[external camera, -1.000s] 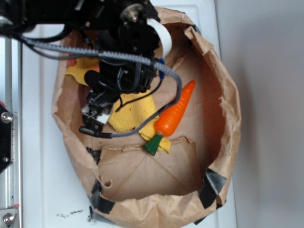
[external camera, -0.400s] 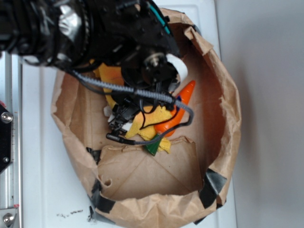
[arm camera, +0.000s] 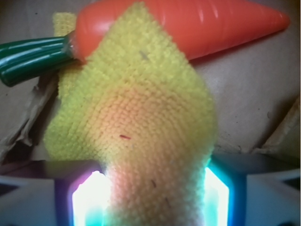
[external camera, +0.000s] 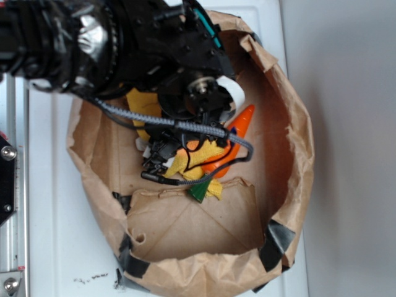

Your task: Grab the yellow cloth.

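Currently, notes by item.
Yellow cloth (arm camera: 141, 136): bright yellow, looped terry weave, nap plainly visible in the wrist view; a few dark flecks of lint on it. Middle of the fabric looks orange-tinted, edges a paler yellow.
Cloth shape: drawn up into a peaked fold that narrows toward the bottom of the wrist view; its upper corner overlaps the toy carrot's (arm camera: 188, 26) body.
Cloth location: inside the brown paper bag (external camera: 297, 154), on the bag floor, beside and partly over the carrot. In the exterior view yellow patches (external camera: 201, 154) show below the arm and another (external camera: 142, 102) above it, the rest hidden by the arm.
Gripper (arm camera: 150, 197): fingers (arm camera: 235, 188) sit on either side of the narrow lower end of the cloth, which fills the gap between them; they appear closed on the fabric. Bright glare at the finger faces blurs the contact edges.
Toy carrot: orange, ribbed plastic, dark green stem (arm camera: 33, 59); lies across the top of the wrist view, tip pointing to that view's right.
Arm (external camera: 124, 43): black, with a braided cable (external camera: 154, 117), reaching into the bag from the upper left of the exterior view.
Bag: rim rolled down, black tape (external camera: 275, 244) at the lower corners; sits on a white table (external camera: 49, 204).
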Tool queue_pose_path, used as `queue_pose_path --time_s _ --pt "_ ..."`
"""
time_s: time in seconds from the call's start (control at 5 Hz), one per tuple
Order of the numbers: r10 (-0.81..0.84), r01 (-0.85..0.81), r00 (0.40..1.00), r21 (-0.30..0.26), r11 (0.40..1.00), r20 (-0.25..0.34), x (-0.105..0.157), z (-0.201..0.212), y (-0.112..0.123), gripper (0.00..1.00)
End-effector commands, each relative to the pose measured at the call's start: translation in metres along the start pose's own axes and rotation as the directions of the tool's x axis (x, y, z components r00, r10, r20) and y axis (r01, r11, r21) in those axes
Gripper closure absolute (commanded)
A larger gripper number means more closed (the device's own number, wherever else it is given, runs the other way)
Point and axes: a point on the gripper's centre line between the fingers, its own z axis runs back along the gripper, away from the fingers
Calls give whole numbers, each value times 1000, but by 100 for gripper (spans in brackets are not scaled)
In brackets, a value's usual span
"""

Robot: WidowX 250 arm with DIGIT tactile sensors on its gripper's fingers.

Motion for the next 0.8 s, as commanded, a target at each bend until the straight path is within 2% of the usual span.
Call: queue_pose_path --time_s 0.0,0.2,0.4,0.6 --pt "73 -91 990 145 985 123 -9 102 -6 100" --pt "81 -116 975 168 979 205 -5 134 -22 100" --pt "159 -205 954 164 965 253 3 167 -31 100" --pt "224 -263 938 122 957 265 9 191 -32 100"
